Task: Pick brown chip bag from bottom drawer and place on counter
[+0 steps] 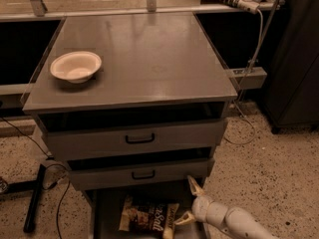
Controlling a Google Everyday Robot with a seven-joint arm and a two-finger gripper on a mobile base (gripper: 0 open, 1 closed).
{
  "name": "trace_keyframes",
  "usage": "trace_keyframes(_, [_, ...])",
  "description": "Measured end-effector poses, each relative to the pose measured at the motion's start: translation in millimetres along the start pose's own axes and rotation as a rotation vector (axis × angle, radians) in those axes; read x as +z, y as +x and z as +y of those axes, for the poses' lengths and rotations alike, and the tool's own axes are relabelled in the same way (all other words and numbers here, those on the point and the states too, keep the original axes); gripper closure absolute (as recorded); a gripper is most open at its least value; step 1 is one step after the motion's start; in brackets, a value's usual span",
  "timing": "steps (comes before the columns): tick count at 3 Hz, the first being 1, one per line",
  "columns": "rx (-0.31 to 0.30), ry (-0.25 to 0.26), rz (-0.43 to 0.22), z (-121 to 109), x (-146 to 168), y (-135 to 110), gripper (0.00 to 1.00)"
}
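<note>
The brown chip bag (pixel 147 216) lies flat on the floor of the open bottom drawer (pixel 106 211), at the bottom of the camera view. My gripper (pixel 188 202) comes in from the lower right on a white arm and sits just right of the bag, over the drawer's right side. Its two tan fingers are spread open; the lower fingertip (pixel 180 219) is at the bag's right edge, and the upper one points toward the middle drawer. The gripper holds nothing. The grey counter (pixel 149 49) is the cabinet's top.
A white bowl (pixel 76 66) stands on the counter's left side. Two grey drawers with black handles (pixel 139 139) sit slightly open above the bottom drawer. Cables and a black bar (pixel 35 198) lie on the floor at left. A dark cabinet (pixel 294 73) stands at right.
</note>
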State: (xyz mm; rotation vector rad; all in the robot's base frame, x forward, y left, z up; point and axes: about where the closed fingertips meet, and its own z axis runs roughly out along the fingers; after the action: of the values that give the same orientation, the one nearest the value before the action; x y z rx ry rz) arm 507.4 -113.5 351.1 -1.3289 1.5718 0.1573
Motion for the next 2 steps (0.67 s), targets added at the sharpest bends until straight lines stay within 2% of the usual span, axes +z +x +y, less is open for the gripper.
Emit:
trace_keyframes(1, [0.000, -0.001, 0.000, 0.3, 0.1, 0.2, 0.00])
trace_keyframes(2, [-0.072, -0.085, 0.035, 10.1, 8.0, -6.4, 0.00])
